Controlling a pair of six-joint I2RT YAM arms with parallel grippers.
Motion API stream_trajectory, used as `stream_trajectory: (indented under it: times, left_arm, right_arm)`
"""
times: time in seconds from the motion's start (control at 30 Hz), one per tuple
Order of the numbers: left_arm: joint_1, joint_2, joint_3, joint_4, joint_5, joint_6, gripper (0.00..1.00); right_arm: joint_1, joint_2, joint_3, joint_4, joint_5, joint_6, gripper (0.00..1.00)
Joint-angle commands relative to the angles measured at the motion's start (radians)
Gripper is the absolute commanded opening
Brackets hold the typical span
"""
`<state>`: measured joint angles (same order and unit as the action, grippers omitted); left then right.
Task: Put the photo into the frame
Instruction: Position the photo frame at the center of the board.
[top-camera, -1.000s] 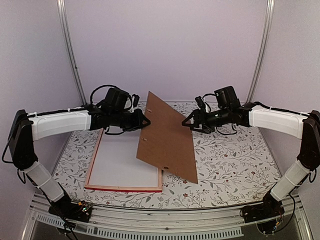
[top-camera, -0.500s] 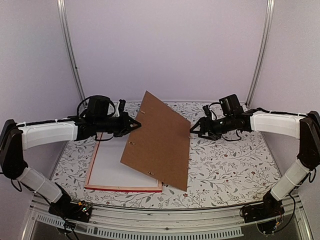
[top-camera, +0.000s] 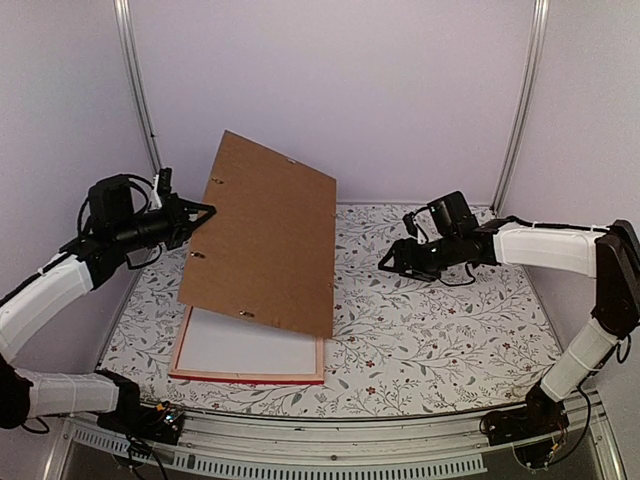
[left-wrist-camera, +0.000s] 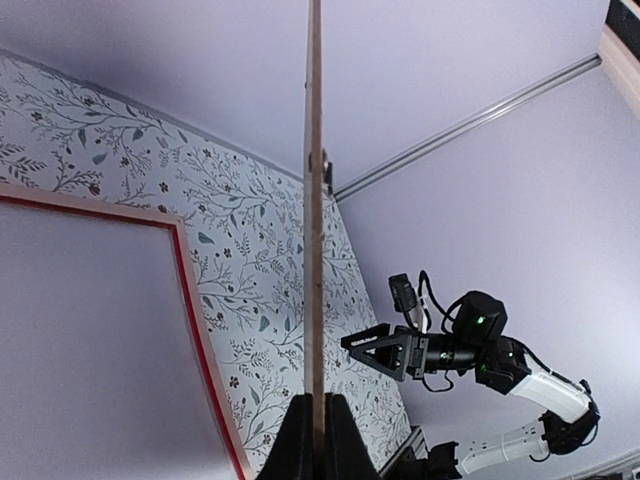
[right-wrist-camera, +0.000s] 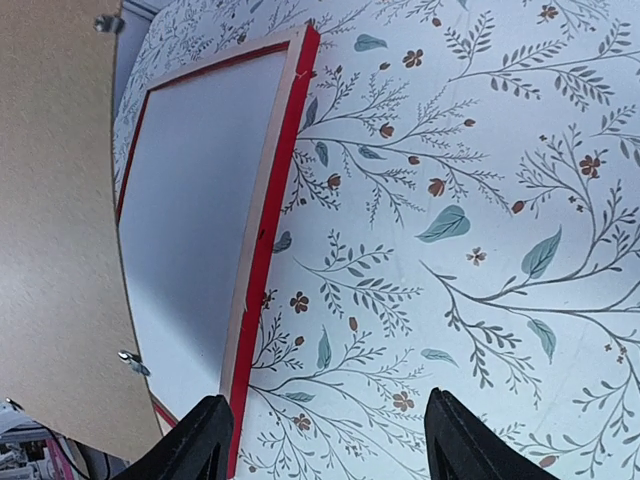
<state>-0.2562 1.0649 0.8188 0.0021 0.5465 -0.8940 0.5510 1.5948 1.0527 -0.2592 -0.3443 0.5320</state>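
The frame (top-camera: 250, 378) lies flat at the table's near left, its thin rails red and pale wood (right-wrist-camera: 270, 220), with a plain white sheet (top-camera: 240, 350) inside it. No cat print shows, so the photo is hidden or out of view. My left gripper (top-camera: 200, 212) is shut on the left edge of the brown backing board (top-camera: 265, 240), holding it tilted above the frame. In the left wrist view the board (left-wrist-camera: 314, 250) appears edge-on between my pads (left-wrist-camera: 320, 440). My right gripper (top-camera: 385, 265) hovers open over the patterned table right of the frame, holding nothing (right-wrist-camera: 330, 440).
Small metal clips (right-wrist-camera: 130, 362) stick out from the backing board's face. Floral tablecloth (top-camera: 440, 330) covers the table to the right of the frame. Aluminium posts (top-camera: 140, 100) stand at the back corners, with pale walls behind.
My left arm has swung back to the left and upward, carrying the backing board off the frame's right side and higher. My right gripper has dropped slightly and stayed open.
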Motion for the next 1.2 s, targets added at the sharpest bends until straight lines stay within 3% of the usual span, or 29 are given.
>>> stream_trajectory:
  times: [0.0,0.17,0.5,0.87,1.17]
  left_arm:
    - [0.118,-0.076,0.027,-0.076,0.074,0.034,0.0]
    - [0.25,-0.111,0.096,-0.213,0.057,0.138,0.0]
    - [0.469,-0.108,0.153,-0.272,0.166,0.189,0.0]
    - [0.492,-0.09,0.183,-0.272,0.209,0.189,0.0]
    - [0.494,-0.083,0.169,-0.254,0.223,0.187,0.0]
  right_arm:
    - [0.078,0.096,0.071,0.004,0.075,0.0,0.7]
    - [0.174,0.216,0.188,-0.019,0.141,0.006,0.7]
    - [0.301,0.458,0.426,-0.06,0.226,0.026,0.68]
    - [0.359,0.641,0.61,-0.162,0.417,0.056,0.59]
    - [0.366,0.687,0.645,-0.177,0.43,0.056,0.45]
